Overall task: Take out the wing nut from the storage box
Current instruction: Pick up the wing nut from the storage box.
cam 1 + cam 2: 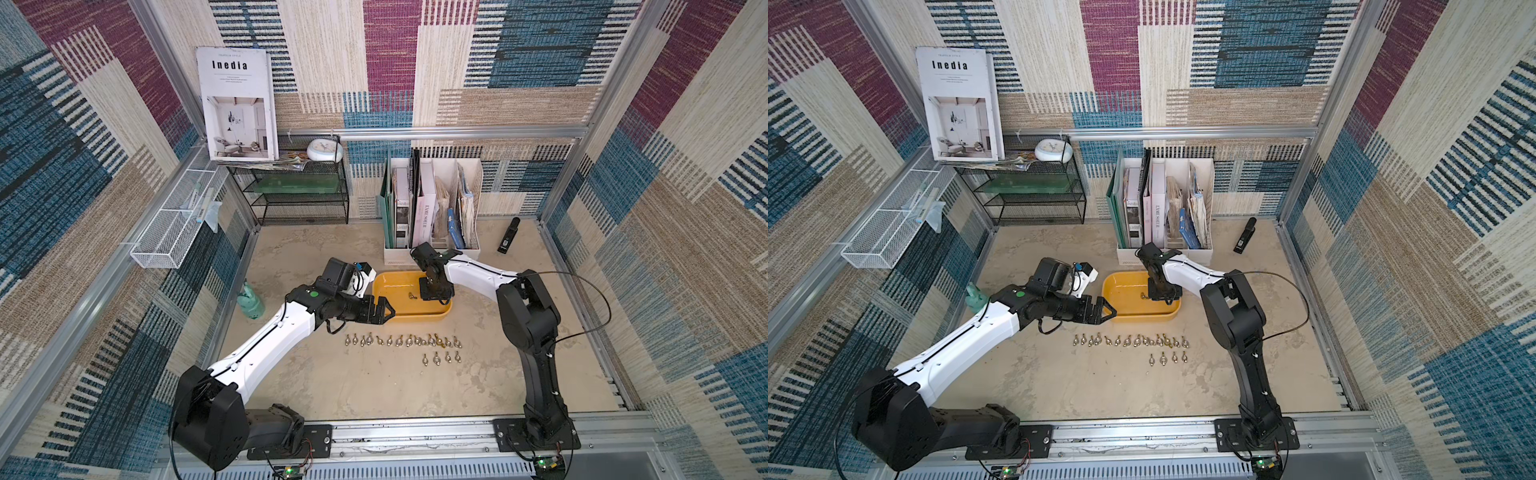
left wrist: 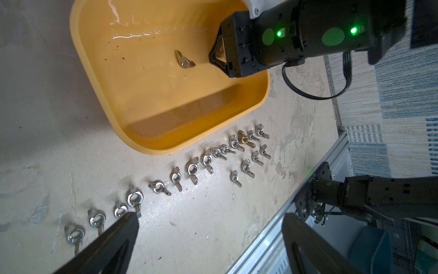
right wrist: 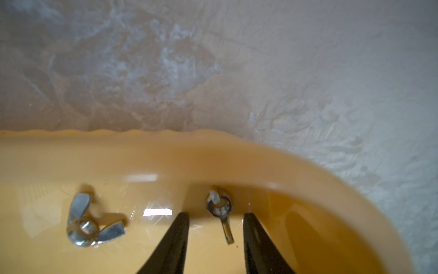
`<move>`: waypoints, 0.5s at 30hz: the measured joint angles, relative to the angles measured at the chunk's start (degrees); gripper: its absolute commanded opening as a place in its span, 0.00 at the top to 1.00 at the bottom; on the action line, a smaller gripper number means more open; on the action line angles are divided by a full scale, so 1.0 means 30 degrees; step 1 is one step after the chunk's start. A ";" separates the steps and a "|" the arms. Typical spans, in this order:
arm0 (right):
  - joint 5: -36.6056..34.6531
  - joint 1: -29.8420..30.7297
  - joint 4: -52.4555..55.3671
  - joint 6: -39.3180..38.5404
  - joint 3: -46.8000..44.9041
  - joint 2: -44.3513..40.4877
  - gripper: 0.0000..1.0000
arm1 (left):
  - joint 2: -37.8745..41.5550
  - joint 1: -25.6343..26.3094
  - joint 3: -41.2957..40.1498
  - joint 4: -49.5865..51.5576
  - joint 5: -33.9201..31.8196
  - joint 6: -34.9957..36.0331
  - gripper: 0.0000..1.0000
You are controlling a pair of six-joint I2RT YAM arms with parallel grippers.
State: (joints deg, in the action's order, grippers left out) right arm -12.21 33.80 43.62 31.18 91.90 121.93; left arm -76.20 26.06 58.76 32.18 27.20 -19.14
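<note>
Holding two wing nuts: box (image 1: 415, 319), shallow, yellow-orange, on the table (image 1: 374, 386).

Nut one (image 3: 219, 206): inside the box, close to a rounded corner wall, with one wing pointing back toward the gripper. It is hidden beneath the gripper in both top views.

Nut two (image 3: 87, 223): inside the box, flat on its floor, beside nut one and apart from it.

Right gripper (image 3: 215, 214): tips inside the box, jaws part-way apart. One finger stands on either side of nut one with a gap showing at each side; nothing is clamped.

Left gripper (image 1: 384, 311): at the box's front corner on the left arm's side, jaws spread wide, empty. It does not touch the rim.

Long row (image 1: 399, 340): wing nuts lined up on the table just in front of the box, silver but for one brass piece (image 2: 245, 140).

Short row (image 1: 441, 357): four silver wing nuts, in front of the long row and farther from the box.
</note>
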 measured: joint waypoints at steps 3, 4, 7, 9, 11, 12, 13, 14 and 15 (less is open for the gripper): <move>-0.0044 0.0000 0.0000 -0.0124 0.0029 0.0058 0.68 | 0.0087 0.0000 -0.0087 -0.0138 0.0109 0.0000 0.01; -0.0044 0.0000 -0.0051 -0.0168 0.0066 0.0109 0.71 | 0.0146 0.0000 -0.0117 -0.0146 0.0131 0.0000 0.01; -0.0058 0.0000 -0.0066 -0.0270 0.0197 0.0182 0.78 | 0.0350 0.0000 -0.0240 -0.0146 0.0153 -0.0007 0.01; -0.0073 0.0000 -0.0066 -0.0335 0.0321 0.0248 0.80 | 0.0372 0.0000 -0.0270 -0.0146 0.0204 -0.0015 0.01; -0.0131 0.0000 -0.0066 -0.0393 0.0379 0.0291 0.84 | 0.0386 0.0000 -0.0306 -0.0146 0.0211 -0.0058 0.01; -0.0138 -0.0007 -0.0051 -0.0423 0.0393 0.0299 0.86 | 0.0386 0.0000 -0.0306 -0.0146 0.0233 -0.0058 0.01; -0.0138 -0.0015 -0.0066 -0.0452 0.0401 0.0299 0.90 | 0.0386 0.0000 -0.0306 -0.0146 0.0262 -0.0066 0.01; -0.0146 -0.0022 -0.0066 -0.0495 0.0401 0.0299 0.93 | 0.0393 0.0000 -0.0306 -0.0146 0.0270 -0.0066 0.01; -0.0182 -0.0036 -0.0066 -0.0495 0.0401 0.0299 0.97 | 0.0423 0.0000 -0.0328 -0.0153 0.0277 -0.0066 0.01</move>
State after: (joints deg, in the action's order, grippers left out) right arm -12.75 33.69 43.42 29.69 93.10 122.83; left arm -74.94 26.06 57.78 31.73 28.03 -19.33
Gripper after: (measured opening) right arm 0.092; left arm 0.991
